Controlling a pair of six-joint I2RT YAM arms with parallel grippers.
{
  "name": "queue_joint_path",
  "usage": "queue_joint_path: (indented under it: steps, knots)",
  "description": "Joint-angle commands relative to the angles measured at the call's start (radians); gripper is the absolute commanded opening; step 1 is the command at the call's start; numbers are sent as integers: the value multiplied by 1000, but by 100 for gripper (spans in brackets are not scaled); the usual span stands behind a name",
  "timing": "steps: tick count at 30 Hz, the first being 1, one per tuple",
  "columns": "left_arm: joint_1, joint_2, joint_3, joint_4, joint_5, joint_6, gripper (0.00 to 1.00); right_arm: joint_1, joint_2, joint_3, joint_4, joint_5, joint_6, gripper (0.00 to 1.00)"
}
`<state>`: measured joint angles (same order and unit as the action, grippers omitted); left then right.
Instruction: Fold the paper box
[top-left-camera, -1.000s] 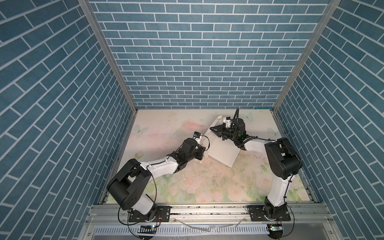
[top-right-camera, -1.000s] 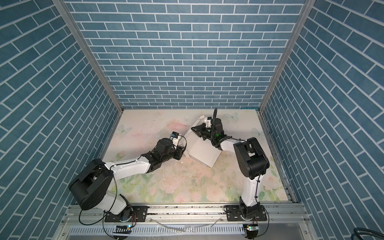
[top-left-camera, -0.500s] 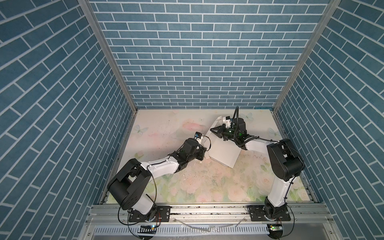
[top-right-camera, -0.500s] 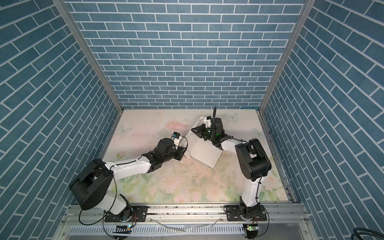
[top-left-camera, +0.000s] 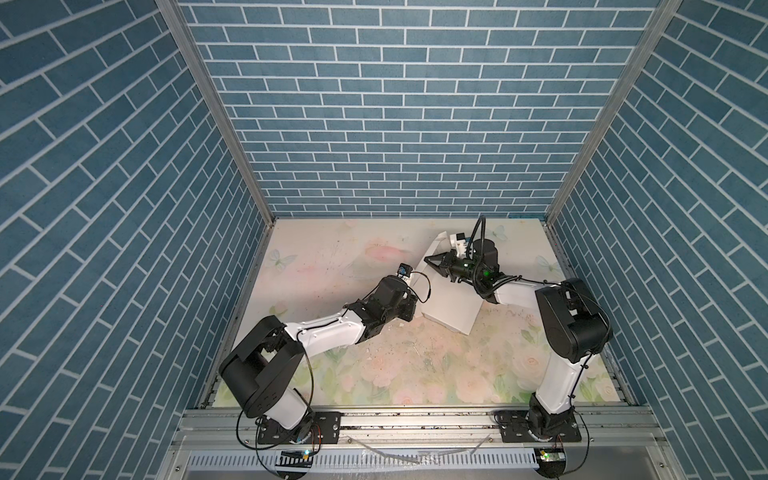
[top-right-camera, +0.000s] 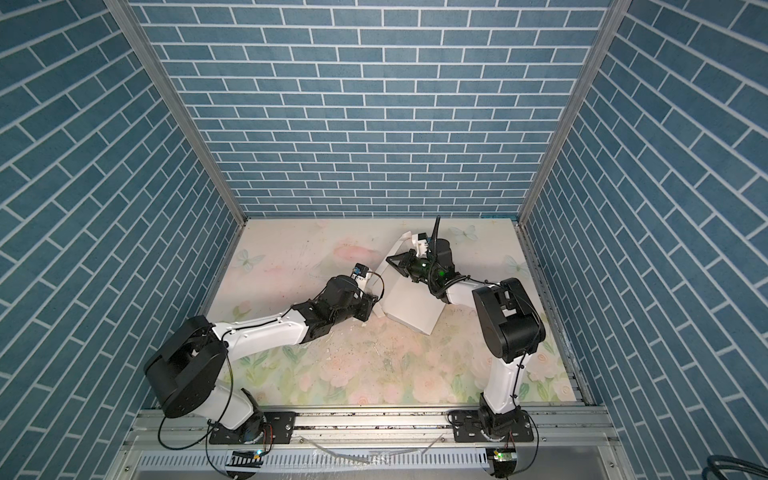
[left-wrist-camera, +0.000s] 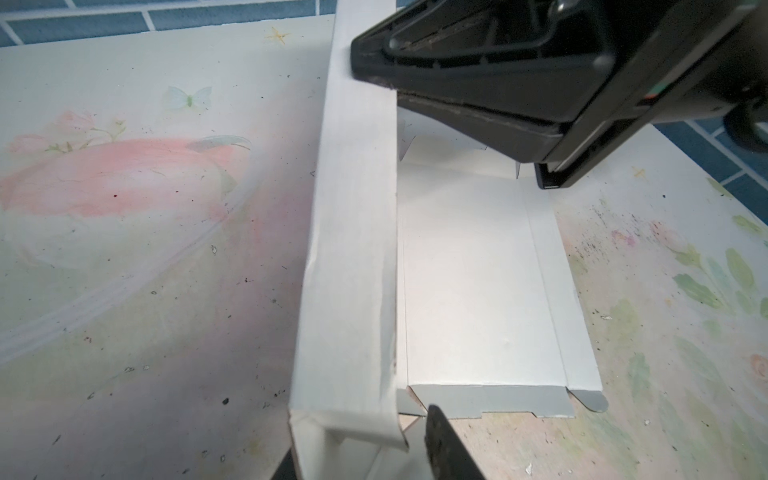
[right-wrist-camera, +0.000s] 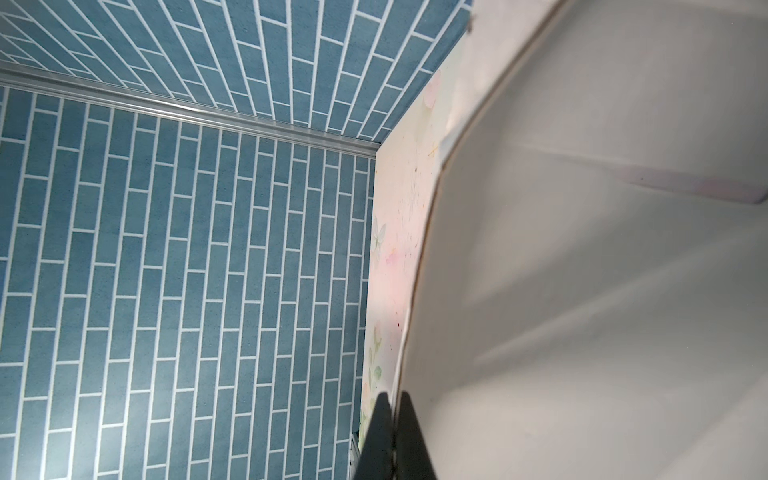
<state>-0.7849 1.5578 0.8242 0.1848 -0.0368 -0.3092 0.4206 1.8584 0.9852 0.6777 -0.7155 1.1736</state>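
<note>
left gripper (top-left-camera: 413, 309): jaws part-open astride the near end of the paper box (top-left-camera: 451, 305) raised left wall, can't tell if clamped. Box sits right of centre on the surface (top-left-camera: 332, 257), toward its far edge. right gripper (top-left-camera: 430, 261): fully closed, pinching the flap edge at the wall's far end.

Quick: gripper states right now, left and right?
Left gripper: jaws either side of a folded wall of the paper box; grip cannot be told.
Right gripper: shut on a flap edge of the paper box.
</note>
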Motion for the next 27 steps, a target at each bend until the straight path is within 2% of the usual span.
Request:
queue_joint_path:
  steps: [1,18,27]
  knots:
    - [-17,19,40,-21,-17,-4,42,-1,22,-37,82,-22,-1,0]
    - [-56,69,147,-146,-72,-73,46,-36,88,-120,311,-44,53,0]
    - [-89,101,169,-150,-84,-91,48,-43,90,-140,333,-40,56,0]
